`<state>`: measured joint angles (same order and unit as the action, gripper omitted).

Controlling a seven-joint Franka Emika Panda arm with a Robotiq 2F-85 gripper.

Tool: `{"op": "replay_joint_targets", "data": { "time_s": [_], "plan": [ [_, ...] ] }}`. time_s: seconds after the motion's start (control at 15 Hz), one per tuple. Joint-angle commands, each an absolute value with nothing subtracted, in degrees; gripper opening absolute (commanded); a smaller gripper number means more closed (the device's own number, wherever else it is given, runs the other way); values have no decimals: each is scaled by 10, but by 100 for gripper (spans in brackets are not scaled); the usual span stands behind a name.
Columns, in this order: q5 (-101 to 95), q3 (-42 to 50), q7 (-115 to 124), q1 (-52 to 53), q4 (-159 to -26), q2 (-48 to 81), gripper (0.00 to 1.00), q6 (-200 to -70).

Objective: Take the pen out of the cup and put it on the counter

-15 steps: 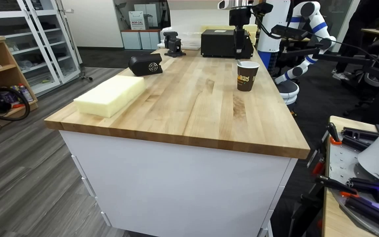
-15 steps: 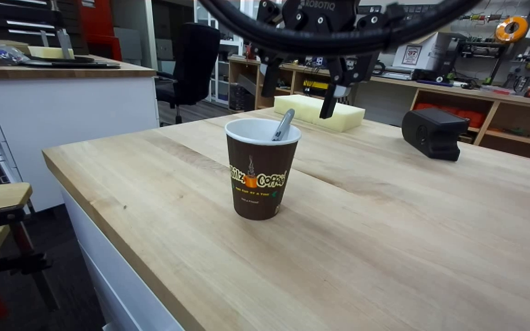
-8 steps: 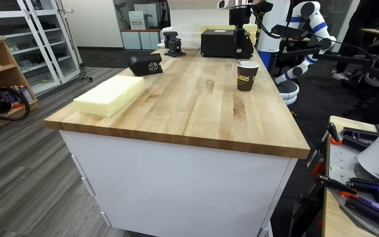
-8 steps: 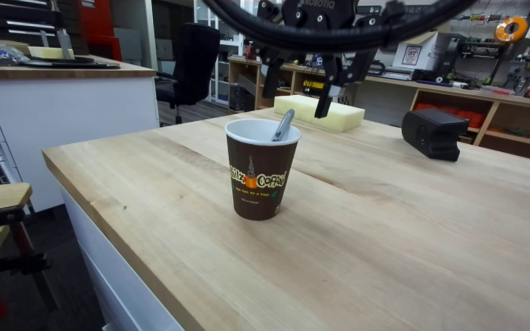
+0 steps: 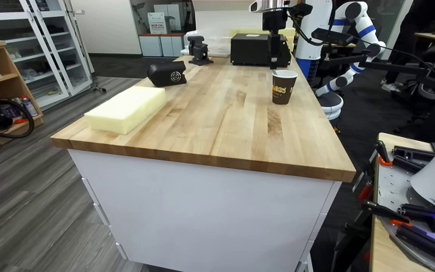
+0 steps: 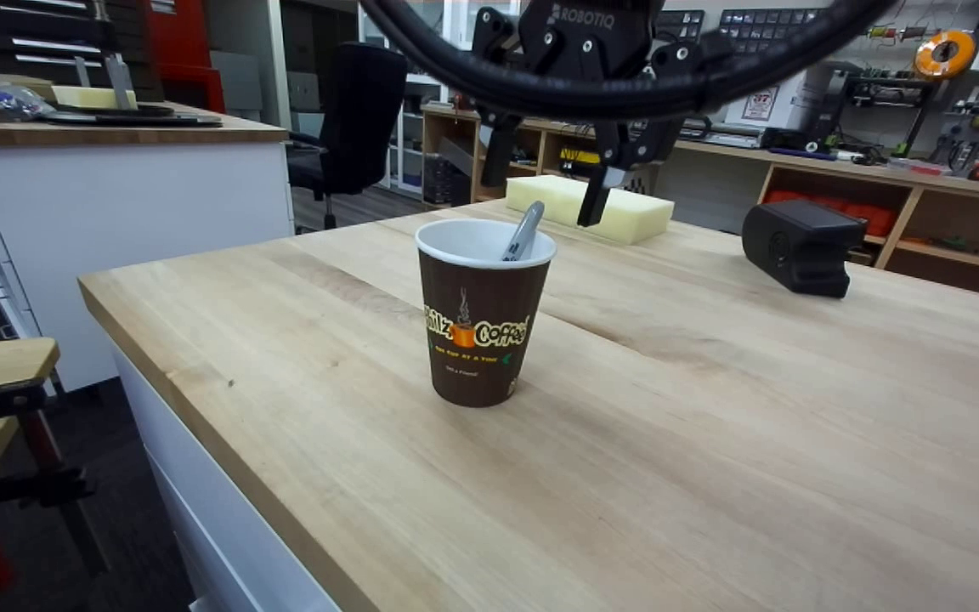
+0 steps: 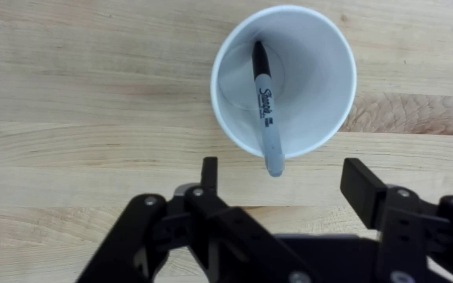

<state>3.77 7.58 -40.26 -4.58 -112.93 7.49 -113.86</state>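
In wrist view, upper centre, the pen (image 7: 267, 109), probably light and stiff, is best gripped by its end above the cup (image 7: 317, 83); the end effector (image 7: 280, 169) is spread wide.

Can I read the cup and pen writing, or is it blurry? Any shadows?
In an exterior view, "Coffee" on the paper cup is clear; in the wrist view, the name on the Sharpie marker is readable, its tiny print smudgy, the tool slightly soft, with gray shading inside the cup.
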Motion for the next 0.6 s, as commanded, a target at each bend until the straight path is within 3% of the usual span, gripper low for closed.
{"op": "replay_joint_targets", "data": {
  "time_s": [0.0, 0.13, 0.53],
  "plan": [
    [46, 63, -406, -61, -1109, 89, 57, -1119],
    [45, 62, -406, -62, -1107, 92, 54, -1118],
    [41, 60, -403, -62, -1106, 91, 13, -1116]
  ]
}}
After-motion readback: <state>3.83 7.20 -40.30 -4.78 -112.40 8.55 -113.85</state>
